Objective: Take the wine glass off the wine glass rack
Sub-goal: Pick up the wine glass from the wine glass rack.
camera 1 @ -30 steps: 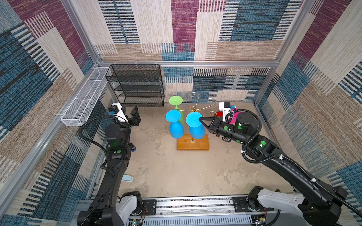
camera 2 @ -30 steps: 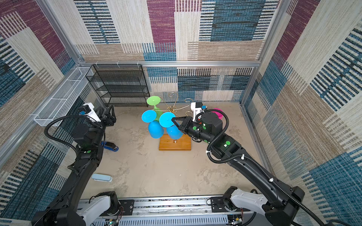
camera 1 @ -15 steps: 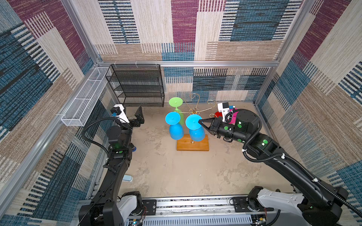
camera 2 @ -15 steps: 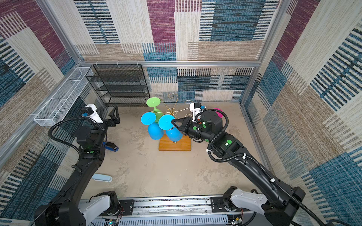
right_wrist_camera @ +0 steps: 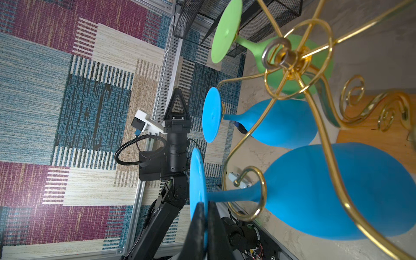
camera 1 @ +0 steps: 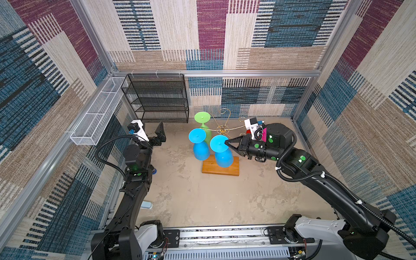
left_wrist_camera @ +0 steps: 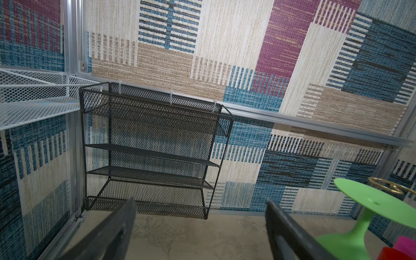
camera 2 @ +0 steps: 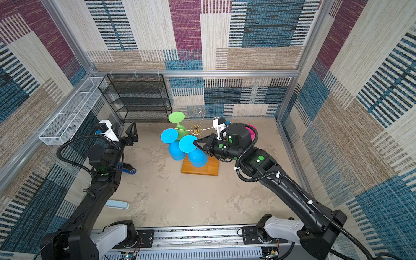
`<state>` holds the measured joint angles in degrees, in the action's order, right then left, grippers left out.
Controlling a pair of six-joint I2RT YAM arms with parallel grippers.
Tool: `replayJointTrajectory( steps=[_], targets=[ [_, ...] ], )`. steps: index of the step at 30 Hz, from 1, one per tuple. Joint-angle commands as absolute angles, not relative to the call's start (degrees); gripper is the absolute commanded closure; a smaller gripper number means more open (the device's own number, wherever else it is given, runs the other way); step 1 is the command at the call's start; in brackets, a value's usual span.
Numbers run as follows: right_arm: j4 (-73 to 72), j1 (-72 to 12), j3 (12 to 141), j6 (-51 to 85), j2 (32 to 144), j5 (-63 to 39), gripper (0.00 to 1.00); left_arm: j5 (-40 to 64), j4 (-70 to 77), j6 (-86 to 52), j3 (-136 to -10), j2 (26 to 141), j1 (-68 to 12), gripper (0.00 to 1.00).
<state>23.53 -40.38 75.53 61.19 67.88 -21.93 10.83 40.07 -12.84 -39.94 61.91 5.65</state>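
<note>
Rail (camera 1: 225, 235): metal track along the bottom edge of both top views. Your two black arms are mounted on it.
Right gripper (camera 1: 226, 142): just right of centre in both top views, reaching toward picture left. Its fingers (right_wrist_camera: 195, 231) are pinched together on the rim of the wine glass foot, which you see most clearly in the right wrist view.
Wine glass (camera 1: 224, 158): blue, at the centre of the frame, hanging upside down with its foot up and bowl down. Its stem sits in the curled end of one rack arm.
Wine glass rack (camera 1: 222, 129): thin gold wire stand at centre. Scroll-ended arms spread from a hub on a slim pole, which stands on a rectangular wooden slab on the floor.
Second blue glass (camera 1: 201, 150): just left of the gripped one, also upside down on the rack.
Left gripper (camera 2: 125, 132): left of centre, raised and well apart from the rack. Its fingers stand wide apart with nothing between them.
Green glass (camera 1: 202, 117): above the blue pair in the frame, upside down on a rear arm.
Pink glass (camera 2: 252, 132): right of the rack, mostly hidden behind your right arm, so you cannot tell how it hangs.
Black mesh shelf (camera 1: 157, 99): upper left of centre, against the back wall.
White mesh tray (camera 1: 94, 119): long and narrow, fixed to the left wall beside the shelf.
</note>
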Motion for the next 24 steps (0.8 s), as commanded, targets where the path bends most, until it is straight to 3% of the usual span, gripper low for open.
replayJointTrajectory(
  steps=[1, 24],
  targets=[
    [23.6, -40.3, 76.1, 60.6, 68.5, -23.5, 1.00, 10.8, 41.7, -11.3, -40.1, 61.7, 5.8, 0.08],
    [21.5, -38.5, 78.1, 61.0, 72.3, -23.4, 1.00, 10.6, 41.4, -10.7, -40.0, 61.9, 5.8, 0.08]
  ],
)
